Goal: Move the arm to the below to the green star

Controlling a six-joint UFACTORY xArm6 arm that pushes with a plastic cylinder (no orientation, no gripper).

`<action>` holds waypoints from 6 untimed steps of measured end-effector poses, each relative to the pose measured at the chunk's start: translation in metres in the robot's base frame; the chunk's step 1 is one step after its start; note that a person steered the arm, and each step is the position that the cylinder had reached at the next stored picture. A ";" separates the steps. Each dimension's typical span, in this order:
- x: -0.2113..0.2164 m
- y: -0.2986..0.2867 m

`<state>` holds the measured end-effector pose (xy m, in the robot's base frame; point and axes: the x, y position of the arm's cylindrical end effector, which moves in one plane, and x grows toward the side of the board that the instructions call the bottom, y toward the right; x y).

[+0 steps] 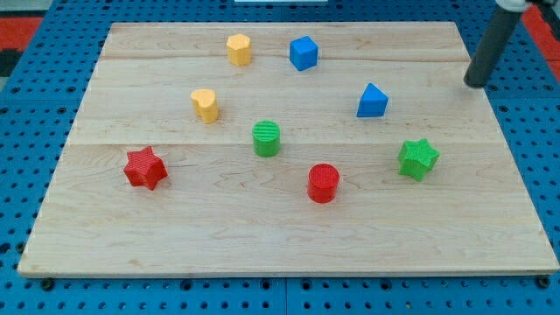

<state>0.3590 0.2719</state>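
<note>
The green star (pixel 418 158) lies on the wooden board (pixel 175 236) at the view's right, below the middle. My tip (pixel 474 84) is at the board's right edge, above and to the right of the green star, well apart from it. The nearest other block to the tip is the blue block (pixel 372 101), to its left.
A red cylinder (pixel 323 183) lies left of the green star. A green cylinder (pixel 267 138), a red star (pixel 145 167), a yellow block (pixel 206 104), another yellow block (pixel 239 49) and a blue cube (pixel 304 52) lie further left and up.
</note>
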 end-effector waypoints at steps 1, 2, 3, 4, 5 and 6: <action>0.056 -0.046; 0.138 -0.051; 0.202 -0.083; 0.204 -0.114; 0.204 -0.113; 0.204 -0.113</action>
